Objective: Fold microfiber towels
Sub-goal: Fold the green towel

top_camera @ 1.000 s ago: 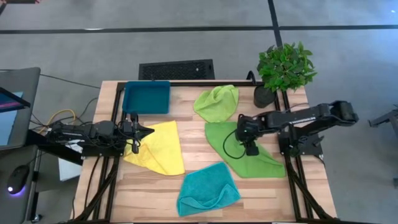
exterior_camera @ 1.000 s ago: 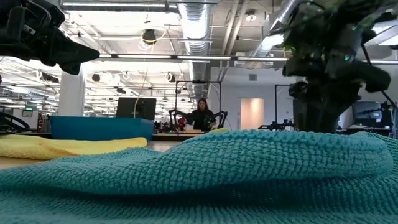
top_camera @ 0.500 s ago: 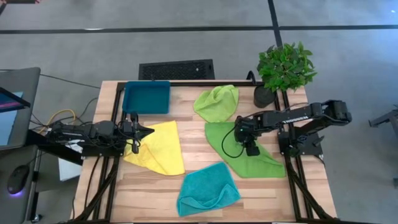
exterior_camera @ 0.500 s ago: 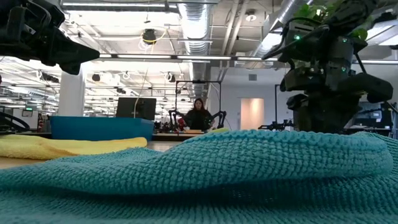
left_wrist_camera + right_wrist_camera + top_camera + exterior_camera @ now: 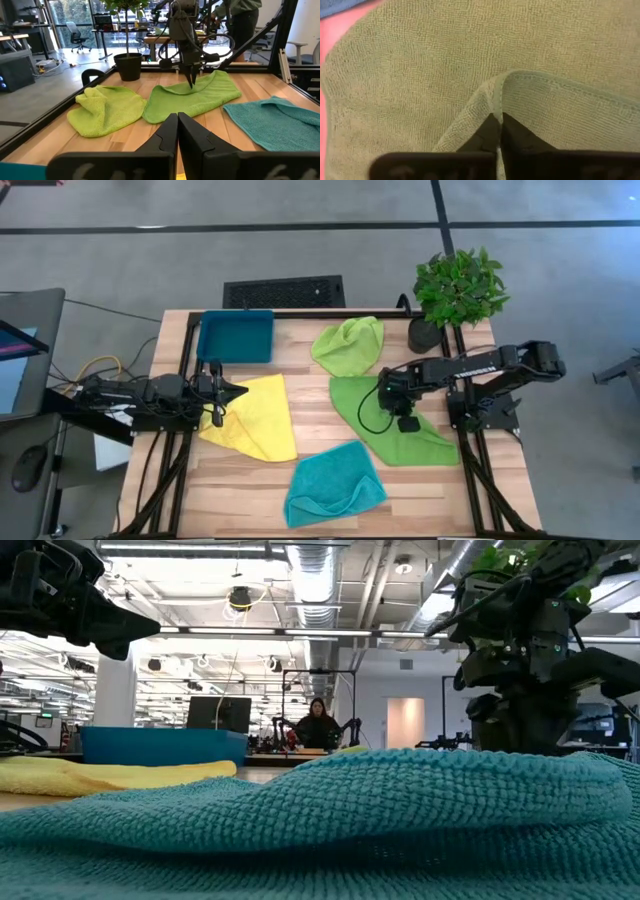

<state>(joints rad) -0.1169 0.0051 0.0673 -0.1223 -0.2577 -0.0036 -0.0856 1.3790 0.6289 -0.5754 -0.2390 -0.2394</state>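
**Right gripper pinches a green towel's hem while the left arm waits**

High view: four towels lie on the wooden table (image 5: pixel 250 480). A crumpled lime green towel (image 5: pixel 349 345) sits at the back, near a potted plant (image 5: pixel 457 290). A flatter lime green towel (image 5: pixel 395 430) spreads just in front of it on the right. A yellow towel (image 5: pixel 255 418) lies on the left, and a teal towel (image 5: pixel 333 483) is bunched at the front. A dark-teal tray (image 5: pixel 236 336) rests at the back left. The right gripper (image 5: pixel 405 420) points down onto the flatter green towel; half a second ago it sat slightly further left. The left gripper (image 5: pixel 238 391) hovers unmoved at the yellow towel's edge.

Low view: teal towel fills the foreground, with the yellow towel and tray behind at left. A person sits far off in the room.

Left wrist view: the left gripper's fingers are pressed together with nothing between them. Beyond, the right arm stands upright, fingertips on the green towel.

Right wrist view: the right gripper's fingers (image 5: pixel 512 137) are closed on a raised fold of the towel's stitched hem
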